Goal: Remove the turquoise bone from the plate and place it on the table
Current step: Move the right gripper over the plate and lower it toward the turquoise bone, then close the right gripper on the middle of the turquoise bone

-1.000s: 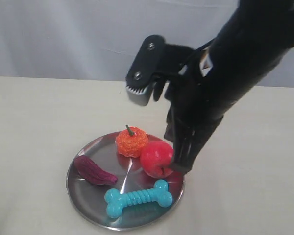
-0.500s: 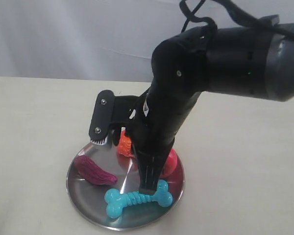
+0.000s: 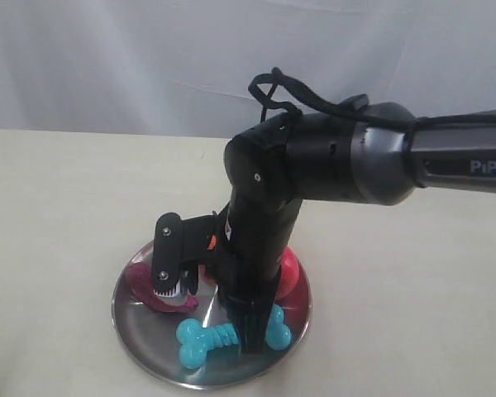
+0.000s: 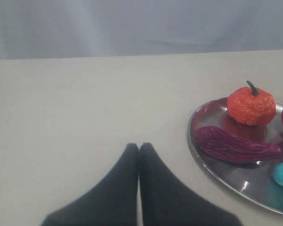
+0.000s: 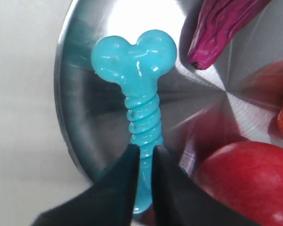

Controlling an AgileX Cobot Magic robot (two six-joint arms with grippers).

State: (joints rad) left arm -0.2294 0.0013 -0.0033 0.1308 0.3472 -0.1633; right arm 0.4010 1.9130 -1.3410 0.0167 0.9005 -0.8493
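The exterior view and the right wrist view showed the right fingers point(image 5: 127, 174) opening above the ribbed middle of the turquoise rubber bone point(image 5: 140, 113), which lay on the round silver metal plate point(image 5: 80, 122), away from the far edge of the beige table point(image 4: 85, 103). Only the left wrist view showed the left fingers point(image 4: 122, 188) pressed together beside the plate, which also held a red apple point(image 5: 240, 183), an orange toy pumpkin point(image 4: 251, 104) and a purple ridged toy point(image 4: 236, 145).
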